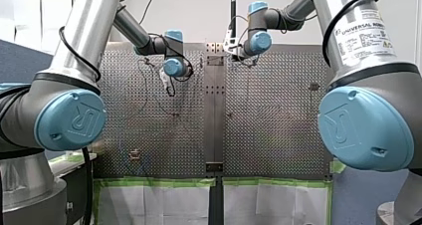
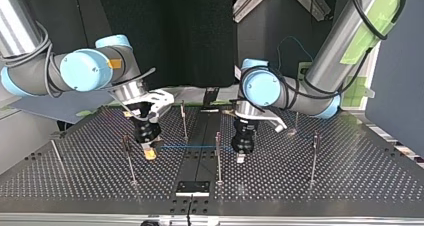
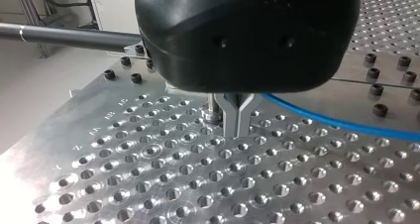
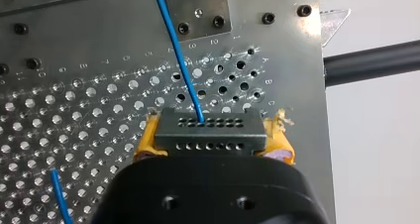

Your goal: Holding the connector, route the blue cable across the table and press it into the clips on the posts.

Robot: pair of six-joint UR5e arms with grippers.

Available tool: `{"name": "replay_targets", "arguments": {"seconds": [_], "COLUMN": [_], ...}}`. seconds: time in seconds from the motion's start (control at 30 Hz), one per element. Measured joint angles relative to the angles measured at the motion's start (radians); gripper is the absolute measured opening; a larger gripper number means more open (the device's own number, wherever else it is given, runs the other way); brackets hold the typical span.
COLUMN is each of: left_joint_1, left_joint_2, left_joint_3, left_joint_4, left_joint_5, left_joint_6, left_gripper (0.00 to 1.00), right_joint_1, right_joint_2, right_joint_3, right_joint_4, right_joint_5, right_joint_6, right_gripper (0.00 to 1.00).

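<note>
One blue cable (image 2: 190, 147), strung between two arms.
Right gripper (image 4: 213, 142) clamps the connector (image 4: 208, 127); left gripper (image 3: 236, 117) is pinched closed. Slack could let the cable skip a post (image 2: 218, 156).

A pale wall (image 1: 199, 11) stands past the far end of the shiny metal bench (image 1: 278, 125) full of little holes. White sheets (image 1: 154, 205) edged with green tape (image 1: 154, 182) lie at its near end. A grey-blue board (image 1: 17, 60) stands at the front view's left.

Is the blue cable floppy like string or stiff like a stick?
Probably floppy: the cable is very thin, and it looks straight only where it's stretched from the connector. A loose bit nearby curves a little. Likely light, too.
</note>
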Motion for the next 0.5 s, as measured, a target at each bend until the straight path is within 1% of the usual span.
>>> {"name": "replay_targets", "arguments": {"seconds": [0.03, 0.07, 0.1, 0.13, 0.17, 0.2, 0.27, 0.3, 0.5], "left_joint_1": [-0.001, -0.002, -0.002, -0.004, -0.005, -0.007, -0.01, -0.011, -0.025], "left_joint_2": [0.0, 0.001, 0.001, 0.002, 0.002, 0.003, 0.003, 0.003, 0.016], "left_joint_3": [0.0, 0.0, 0.0, 0.0, 0.0, 0.0, 0.0, 0.0, 0.0], "left_joint_4": [-0.006, -0.011, -0.016, -0.025, -0.031, -0.037, -0.054, -0.062, -0.115], "left_joint_5": [-0.001, -0.001, -0.002, -0.004, -0.006, -0.009, -0.021, -0.025, -0.039], "left_joint_6": [0.001, 0.001, 0.002, 0.004, 0.006, 0.007, 0.011, 0.013, 0.039], "left_gripper": [0.1, 0.1, 0.29, 0.44, 0.44, 0.59, 0.59, 1.0, 1.0], "right_joint_1": [0.0, -0.001, -0.001, -0.001, -0.001, -0.001, -0.001, -0.001, -0.001], "right_joint_2": [0.0, 0.0, 0.001, 0.001, 0.001, 0.003, 0.006, 0.01, 0.019], "right_joint_3": [0.0, 0.0, 0.0, 0.0, 0.0, 0.0, 0.0, 0.0, 0.001], "right_joint_4": [0.001, 0.001, 0.002, 0.002, 0.002, 0.002, 0.003, 0.003, 0.003], "right_joint_5": [0.0, 0.0, 0.0, 0.0, 0.0, 0.0, 0.0, 0.0, 0.003], "right_joint_6": [0.0, 0.0, 0.0, 0.0, 0.0, 0.0, 0.0, 0.0, 0.0], "right_gripper": [0.0, 0.0, 0.0, 0.0, 0.0, 0.0, 0.0, 0.0, 0.0]}}
